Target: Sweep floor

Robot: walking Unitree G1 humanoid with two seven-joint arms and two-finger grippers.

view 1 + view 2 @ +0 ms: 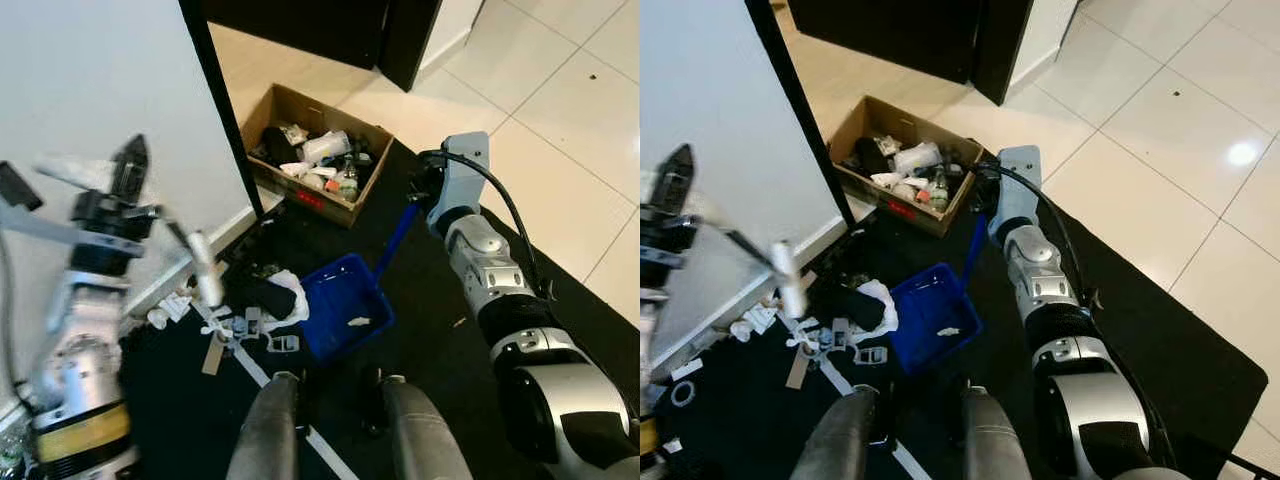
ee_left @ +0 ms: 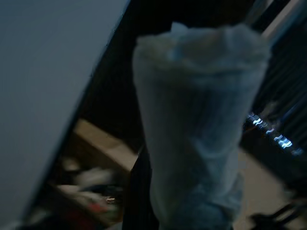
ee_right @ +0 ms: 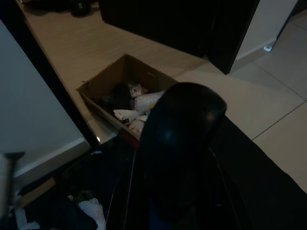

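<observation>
My left gripper (image 1: 127, 188) is raised at the left in front of the white wall, shut on a broom stick wrapped in white (image 2: 201, 120). The stick slants down to a white end (image 1: 206, 275) above the litter. My right gripper (image 1: 422, 196) is shut on the blue handle (image 1: 398, 235) of a blue dustpan (image 1: 345, 305). The pan rests on the black mat with a white scrap inside. White scraps and a black cloth (image 1: 262, 305) lie just left of the pan. The handle's dark rounded top (image 3: 184, 134) blocks the right wrist view.
An open cardboard box (image 1: 348, 210) full of rubbish stands beyond the dustpan, beside a black door frame (image 1: 220, 110). Pale tiles (image 1: 560, 150) lie to the right of the mat. More scraps (image 1: 750, 322) lie along the skirting board. My two legs (image 1: 270, 430) show at the bottom.
</observation>
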